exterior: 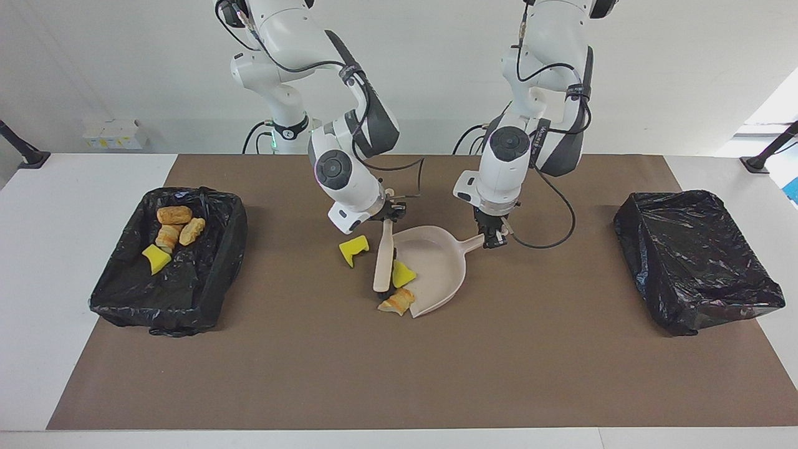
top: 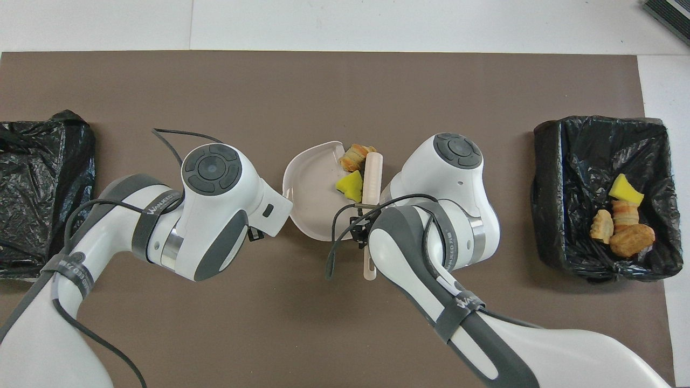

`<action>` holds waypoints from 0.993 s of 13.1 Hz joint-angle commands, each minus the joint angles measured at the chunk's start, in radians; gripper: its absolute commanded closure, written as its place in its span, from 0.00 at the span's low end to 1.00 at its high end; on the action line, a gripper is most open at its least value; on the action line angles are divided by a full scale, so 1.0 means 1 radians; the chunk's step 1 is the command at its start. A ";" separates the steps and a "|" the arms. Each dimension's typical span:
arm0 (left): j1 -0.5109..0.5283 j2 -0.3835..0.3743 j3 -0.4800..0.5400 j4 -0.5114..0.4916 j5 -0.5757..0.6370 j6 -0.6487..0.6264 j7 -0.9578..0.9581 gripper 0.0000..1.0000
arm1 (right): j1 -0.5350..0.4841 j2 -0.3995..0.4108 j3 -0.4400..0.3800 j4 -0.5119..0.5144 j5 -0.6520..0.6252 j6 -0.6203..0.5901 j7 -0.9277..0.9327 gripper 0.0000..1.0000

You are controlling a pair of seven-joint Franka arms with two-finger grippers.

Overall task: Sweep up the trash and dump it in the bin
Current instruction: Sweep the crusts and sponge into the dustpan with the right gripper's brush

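Room is widest on the brown mat (exterior: 399, 374) at six o'clock of the dustpan (exterior: 439, 265) in the facing view, bare out to the mat's edge; at three and nine o'clock stand two black-lined bins. The bin (exterior: 168, 262) at the right arm's end holds four scraps (exterior: 171, 234); the other bin (exterior: 695, 259) shows only its black liner. Your left gripper (exterior: 494, 237) is clamped on the dustpan's handle. Your right gripper (exterior: 388, 215) is clamped on the brush (exterior: 383, 262), which lies along the pan's mouth. One yellow sponge chunk (exterior: 403, 273) sits just inside the mouth, a bread piece (exterior: 397, 302) at the pan's lip, a second sponge chunk (exterior: 353, 249) on the mat beside the brush. You can read "WANJEED" lettering on an arm band (top: 157, 205), nothing more. From overhead the right arm hides that second chunk.
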 commanded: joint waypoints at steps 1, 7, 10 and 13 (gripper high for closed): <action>-0.006 -0.013 0.006 -0.043 0.011 0.067 0.033 1.00 | -0.027 -0.098 -0.007 -0.002 -0.037 -0.073 -0.062 1.00; -0.014 0.002 0.006 -0.039 0.011 0.056 0.032 1.00 | -0.098 -0.226 -0.002 -0.157 -0.436 -0.242 0.035 1.00; -0.015 0.002 0.006 -0.037 0.011 0.041 0.033 1.00 | -0.095 -0.264 0.002 -0.292 -0.436 -0.210 0.084 1.00; -0.017 0.001 0.006 -0.039 0.013 0.030 0.033 1.00 | -0.084 -0.199 0.005 -0.298 -0.343 -0.121 0.021 1.00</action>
